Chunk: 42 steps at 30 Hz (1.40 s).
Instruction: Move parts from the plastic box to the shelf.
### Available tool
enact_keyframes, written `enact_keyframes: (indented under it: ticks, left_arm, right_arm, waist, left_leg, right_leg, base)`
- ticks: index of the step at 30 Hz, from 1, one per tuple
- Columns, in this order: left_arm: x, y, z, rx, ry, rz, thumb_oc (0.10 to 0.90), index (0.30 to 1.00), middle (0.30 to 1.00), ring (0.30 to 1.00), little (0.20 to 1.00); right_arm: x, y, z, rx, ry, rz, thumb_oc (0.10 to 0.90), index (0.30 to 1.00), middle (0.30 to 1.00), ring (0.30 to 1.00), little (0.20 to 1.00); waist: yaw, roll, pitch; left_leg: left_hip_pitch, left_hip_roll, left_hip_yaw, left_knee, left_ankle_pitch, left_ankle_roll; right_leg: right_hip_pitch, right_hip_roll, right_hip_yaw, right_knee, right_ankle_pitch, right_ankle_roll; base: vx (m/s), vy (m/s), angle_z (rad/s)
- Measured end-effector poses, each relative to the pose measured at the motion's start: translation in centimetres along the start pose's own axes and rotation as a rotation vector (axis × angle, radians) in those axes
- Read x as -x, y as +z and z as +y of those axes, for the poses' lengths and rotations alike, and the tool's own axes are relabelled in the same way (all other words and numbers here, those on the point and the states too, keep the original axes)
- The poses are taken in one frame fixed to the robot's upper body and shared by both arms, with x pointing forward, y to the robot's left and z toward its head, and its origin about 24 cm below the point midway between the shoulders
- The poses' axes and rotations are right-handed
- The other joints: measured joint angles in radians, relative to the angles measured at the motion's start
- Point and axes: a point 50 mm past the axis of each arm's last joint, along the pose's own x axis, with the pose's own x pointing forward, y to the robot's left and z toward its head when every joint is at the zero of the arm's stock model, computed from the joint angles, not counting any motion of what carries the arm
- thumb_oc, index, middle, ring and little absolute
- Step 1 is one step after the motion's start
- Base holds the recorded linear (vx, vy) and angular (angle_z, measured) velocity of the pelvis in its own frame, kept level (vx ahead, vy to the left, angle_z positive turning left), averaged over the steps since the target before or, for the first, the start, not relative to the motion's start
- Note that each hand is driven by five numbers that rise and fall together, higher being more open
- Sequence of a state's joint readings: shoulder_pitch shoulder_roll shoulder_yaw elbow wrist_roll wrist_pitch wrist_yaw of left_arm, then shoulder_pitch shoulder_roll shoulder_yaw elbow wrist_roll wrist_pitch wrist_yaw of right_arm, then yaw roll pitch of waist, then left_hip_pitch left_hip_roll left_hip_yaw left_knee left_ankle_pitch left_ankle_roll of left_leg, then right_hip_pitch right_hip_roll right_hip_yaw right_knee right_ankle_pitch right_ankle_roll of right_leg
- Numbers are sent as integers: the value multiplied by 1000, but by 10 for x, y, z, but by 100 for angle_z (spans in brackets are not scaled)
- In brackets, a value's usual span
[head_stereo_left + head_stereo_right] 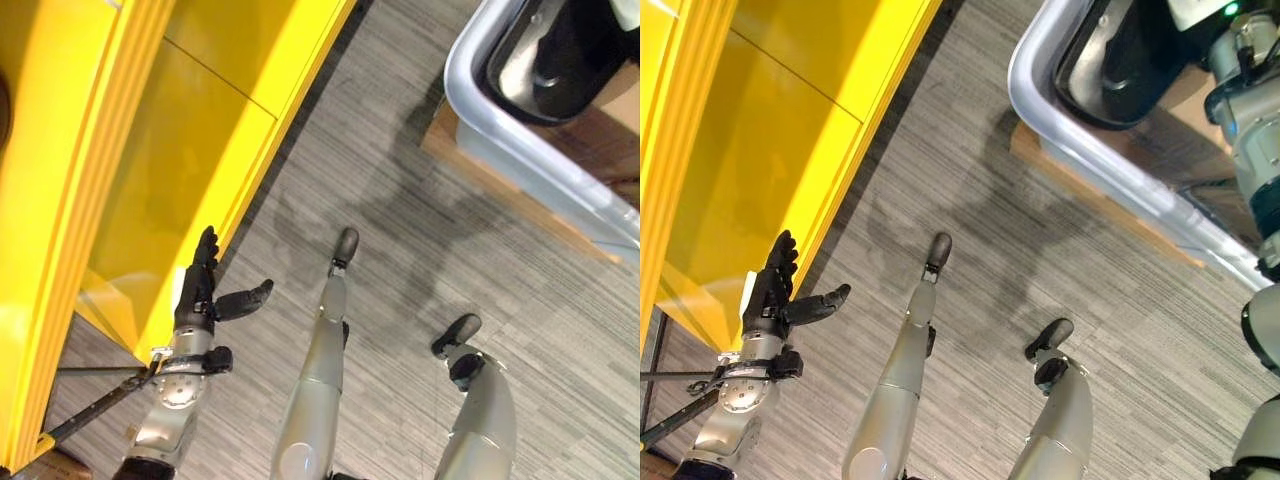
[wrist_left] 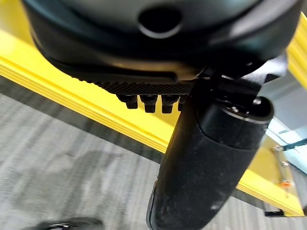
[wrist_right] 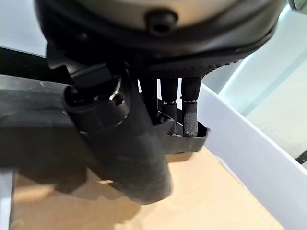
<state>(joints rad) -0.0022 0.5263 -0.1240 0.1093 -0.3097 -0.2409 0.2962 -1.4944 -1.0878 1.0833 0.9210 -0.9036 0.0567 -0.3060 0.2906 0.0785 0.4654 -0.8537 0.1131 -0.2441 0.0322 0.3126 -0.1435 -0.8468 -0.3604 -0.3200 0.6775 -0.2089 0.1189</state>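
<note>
Here, the left robot hand is hanging just beside the front edge of the yellow shelf, its fingers straight and pointing up along that edge and its thumb sticking out sideways over the grey carpet; it is holding nothing. In the left wrist view the same robot hand is showing its thumb large in front, with the fingertips in a short row past it and the yellow edge of the shelf running behind them. The plastic box, pale grey with a rounded rim, is sitting well apart from the shelf on the far side of the carpet, resting on a piece of brown cardboard that is lying flat on the floor. A black part is lying inside the box, glossy and curved, taking up much of the inside that is visible. The right robot hand is reaching into the box: in the right wrist view its fingers are lying over the edge of the black part, with the thumb on the near side of it, and the white wall of the box is standing just beside them. Whether the fingers are really clamping the part or merely resting on it I cannot tell.
</note>
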Motion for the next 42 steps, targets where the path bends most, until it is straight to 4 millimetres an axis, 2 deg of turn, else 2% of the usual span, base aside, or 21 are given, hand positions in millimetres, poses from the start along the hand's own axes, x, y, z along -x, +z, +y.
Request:
enact_keyframes:
  ticks: [2,4,7,9,11,12,14,15,16,17,19,21,25,27,28,29,32,35,37,39,42]
  left_arm:
    - [-5,5,-1,3,-3,-19,900,1000,1000,1000,1000]
    - [-8,8,-1,2,-4,-32,900,1000,1000,1000,1000]
    - [-7,6,1,-8,-1,-25,900,1000,1000,1000,1000]
    - [-4,2,3,-17,1,-8,900,1000,1000,1000,1000]
    - [-1,-1,4,-22,-1,9,900,1000,1000,1000,1000]
    - [-3,-2,3,-23,-4,18,900,1000,1000,1000,1000]
    - [-4,-11,7,-45,-6,73,900,1000,1000,1000,1000]
    - [8,-24,13,-62,3,138,900,1000,1000,1000,1000]
    - [16,-31,16,-72,4,167,900,1000,1000,1000,1000]
    - [20,-34,19,-83,1,181,900,1000,1000,1000,1000]
    - [18,-34,21,-91,-4,195,900,1000,1000,1000,1000]
    - [15,-31,24,-99,-13,188,900,1000,1000,1000,1000]
    - [11,-25,36,-94,23,167,900,1000,1000,1000,1000]
    - [8,-22,36,-92,21,153,900,1000,1000,1000,1000]
    - [10,-22,38,-81,28,155,900,1000,1000,1000,1000]
    - [14,-23,40,-94,17,163,900,1000,1000,1000,1000]
    - [20,-29,41,-94,18,201,900,1000,1000,1000,1000]
    - [29,-37,41,-87,13,245,900,1000,1000,1000,1000]
    - [33,-41,35,-59,13,263,900,1000,1000,1000,1000]
    - [35,-44,28,-44,7,271,900,1000,1000,1000,1000]
    - [34,-45,15,-31,-13,267,900,1000,1000,1000,1000]
  right_arm:
    - [4,6,7,-35,13,-3,400,300,300,300,300]
    - [18,29,35,-49,117,-83,400,300,300,300,300]
    - [30,43,54,-55,195,-134,400,300,300,300,300]
    - [36,51,62,-63,220,-156,400,300,300,300,300]
    - [38,51,65,-62,233,-154,400,300,300,300,300]
    - [39,49,65,-69,240,-153,400,300,300,300,300]
    - [50,63,78,-80,303,-217,400,300,300,300,300]
    - [75,88,97,-96,384,-319,400,300,300,300,300]
    - [86,95,105,-100,413,-345,400,300,300,300,300]
    - [92,98,111,-107,431,-353,400,300,300,300,300]
    - [92,97,108,-103,432,-368,400,300,300,300,300]
    - [94,100,103,-133,409,-391,400,300,300,300,300]
    - [94,110,85,-213,333,-424,400,300,300,300,300]
    - [96,114,81,-241,310,-435,400,300,300,300,300]
    - [97,117,78,-259,301,-445,400,300,300,300,300]
    - [102,123,74,-289,280,-466,400,300,300,300,300]
    - [109,132,66,-336,246,-504,400,300,300,300,300]
    - [127,144,63,-411,240,-533,400,300,300,300,300]
    - [137,152,65,-467,248,-531,400,300,300,300,300]
    - [144,161,66,-505,258,-546,400,300,300,300,300]
    - [149,173,61,-605,251,-536,400,300,300,300,300]
  waist:
    - [-5,-3,1]
    - [-13,-11,1]
    - [-15,-12,-1]
    - [-15,-25,-18]
    - [-17,-26,-20]
    - [-17,-34,-7]
    - [-7,-41,49]
    - [-26,-80,3]
    - [-23,-101,-36]
    - [-23,-136,-77]
    - [-53,-138,-78]
    - [-65,-151,-89]
    - [-90,-155,-93]
    - [-105,-160,-102]
    - [-100,-165,-104]
    - [-112,-182,-124]
    - [-137,-211,-144]
    - [-180,-250,-216]
    - [-199,-262,-255]
    - [-226,-267,-298]
    - [-251,-252,-322]
  left_leg:
    - [26,5,6,2,-1,1]
    - [97,5,7,-3,-1,2]
    - [166,6,19,-5,-17,18]
    - [175,5,22,-5,-38,18]
    - [170,8,19,-7,-47,7]
    - [193,17,24,5,-51,1]
    - [303,28,34,21,-44,3]
    - [395,30,30,-11,-81,14]
    - [400,28,37,-10,-90,7]
    - [406,27,50,-9,-94,10]
    - [439,28,48,-6,-99,8]
    - [493,29,75,-7,-107,5]
    - [564,32,111,-14,-120,11]
    - [591,37,133,-23,-126,13]
    - [609,37,147,-24,-141,18]
    - [630,44,170,-25,-144,10]
    - [688,54,215,-43,-157,15]
    - [738,66,249,-80,-156,13]
    - [779,72,270,-103,-159,8]
    - [795,85,292,-111,-162,1]
    - [813,98,310,-111,-165,-1]
  right_leg:
    - [44,2,-11,-20,2,4]
    - [133,5,-32,-59,9,14]
    - [208,11,-29,-84,19,25]
    - [209,12,-18,-83,11,35]
    - [203,18,-16,-82,11,28]
    - [233,33,-17,-86,37,18]
    - [367,46,-30,-130,42,16]
    - [482,49,-52,-207,35,34]
    - [491,52,-51,-225,32,43]
    - [498,54,-45,-246,45,51]
    - [573,69,-59,-316,87,52]
    - [646,79,-50,-414,127,64]
    - [768,108,-39,-574,222,71]
    - [792,111,-32,-618,244,71]
    - [812,114,-15,-636,253,72]
    - [824,121,6,-668,271,69]
    - [852,124,43,-679,275,67]
    - [869,131,72,-698,278,66]
    - [893,136,89,-713,278,65]
    - [895,148,107,-724,281,61]
    - [902,159,127,-738,291,55]
  base:
    - [-39,1,5]
    - [-53,11,7]
    - [-13,7,-6]
    - [-8,-2,-11]
    - [-18,-12,-8]
    - [21,-9,-19]
    - [32,6,-7]
    - [38,17,14]
    - [68,25,2]
    - [70,27,-11]
    - [24,22,-5]
    - [48,27,-24]
    - [56,52,-26]
    - [62,49,-26]
    - [64,70,-45]
    - [71,87,-47]
    - [58,55,-43]
    - [36,28,-36]
    - [20,34,-25]
    - [14,26,-34]
    - [11,20,-23]
